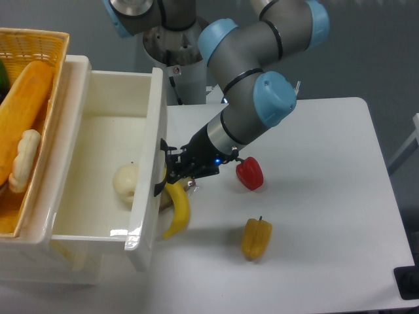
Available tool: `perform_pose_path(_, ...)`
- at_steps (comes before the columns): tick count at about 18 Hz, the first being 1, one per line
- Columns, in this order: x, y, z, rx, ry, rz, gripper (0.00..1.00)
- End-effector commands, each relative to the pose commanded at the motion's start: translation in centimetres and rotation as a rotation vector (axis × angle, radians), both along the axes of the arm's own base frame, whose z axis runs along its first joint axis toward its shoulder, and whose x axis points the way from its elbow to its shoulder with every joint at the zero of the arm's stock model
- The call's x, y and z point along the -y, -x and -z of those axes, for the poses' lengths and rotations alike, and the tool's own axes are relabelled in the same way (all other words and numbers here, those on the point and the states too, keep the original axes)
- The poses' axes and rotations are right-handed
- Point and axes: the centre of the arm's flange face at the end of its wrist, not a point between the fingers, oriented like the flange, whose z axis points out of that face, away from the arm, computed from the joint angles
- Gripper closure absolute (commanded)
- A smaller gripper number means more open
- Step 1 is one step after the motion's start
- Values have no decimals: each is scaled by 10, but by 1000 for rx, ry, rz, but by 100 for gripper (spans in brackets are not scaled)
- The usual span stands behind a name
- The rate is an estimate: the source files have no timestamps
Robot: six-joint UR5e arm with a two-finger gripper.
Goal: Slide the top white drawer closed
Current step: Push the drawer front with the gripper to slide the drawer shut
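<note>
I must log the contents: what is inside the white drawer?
Inside the drawer lies one pale round fruit by the front panel. The front panel hides the floor just behind it, so anything there stays unseen.

Black jaws press the top white drawer (105, 140) front, beside a banana (177, 210).

The grey arm with blue joints is reaching down and leftward from its base, forearm angling low. Its black end effector (165, 176) is pointing left, fingers' spacing impossible to judge.
</note>
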Motion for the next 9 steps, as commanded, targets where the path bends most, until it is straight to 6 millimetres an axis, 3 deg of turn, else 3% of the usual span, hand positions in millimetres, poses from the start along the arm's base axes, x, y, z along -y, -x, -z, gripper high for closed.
perform_pose_path(9,-12,-16,1,4,12,3,97)
